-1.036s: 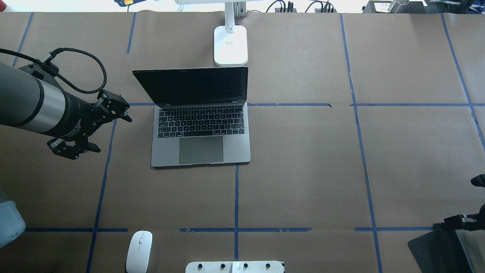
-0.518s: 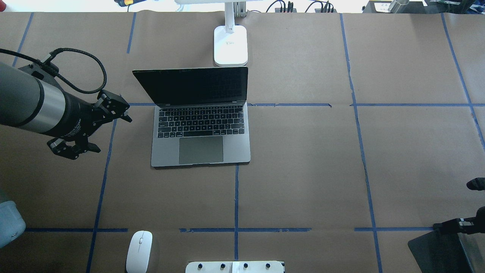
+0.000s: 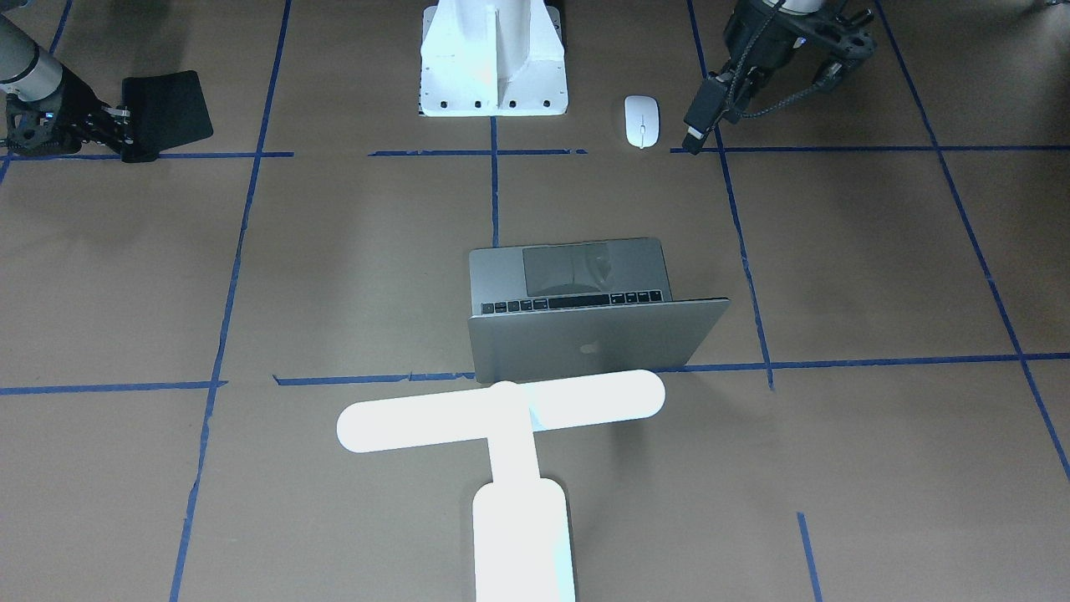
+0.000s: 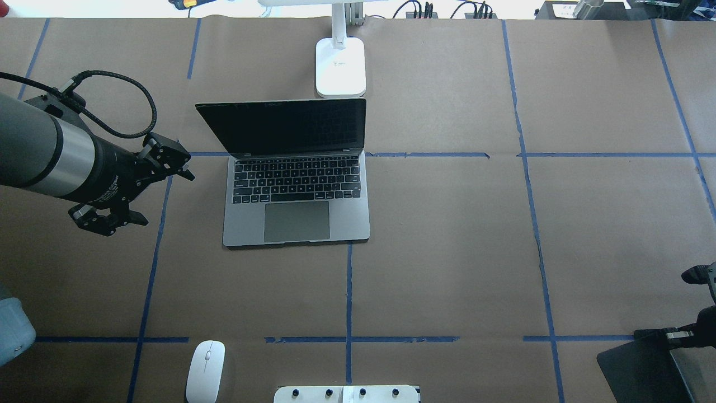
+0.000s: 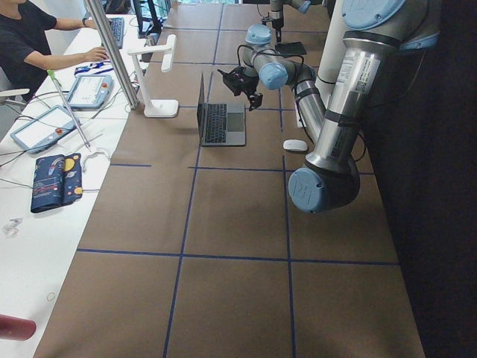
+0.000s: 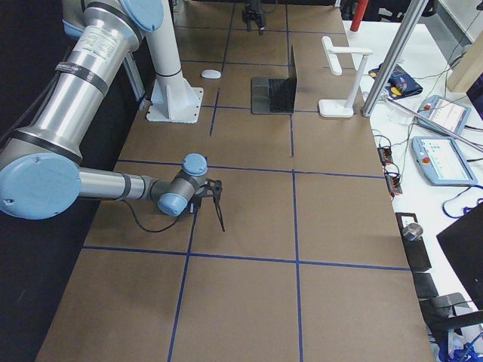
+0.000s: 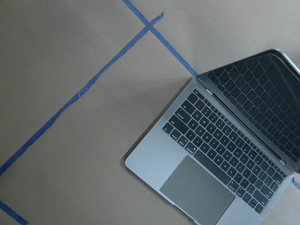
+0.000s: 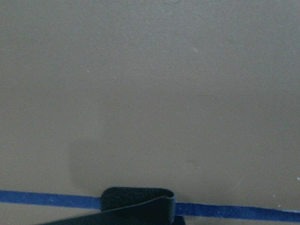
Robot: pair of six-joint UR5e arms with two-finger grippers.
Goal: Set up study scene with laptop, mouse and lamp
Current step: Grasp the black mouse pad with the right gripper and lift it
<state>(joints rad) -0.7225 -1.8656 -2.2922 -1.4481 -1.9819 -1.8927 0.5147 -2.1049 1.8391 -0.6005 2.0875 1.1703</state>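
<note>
Hovering off the left side of the slim grey-silver metal laptop (image 4: 296,207): left gripper (image 4: 165,197), jaws spread wide, empty, touching nothing. Standing lid-up, keyboard bare, on the worktop (image 4: 447,252), left of centre and toward the far edge, that laptop. Sitting just behind the lid, hard by the far edge: bright white T-shaped desk lamp (image 4: 341,67). Lying flat at the robot-side edge toward the left end, well apart from the laptop: small flat white oval computer mouse (image 4: 205,371). Probably next up. Likely light, hard and slick-shelled, so best pinched low across the narrow flanks, squarely and gently, to avoid squirting out. Over at the robot-side right corner: right gripper (image 3: 125,132), seemingly closed on one edge of a thin black rectangular mat (image 3: 167,104).
</note>
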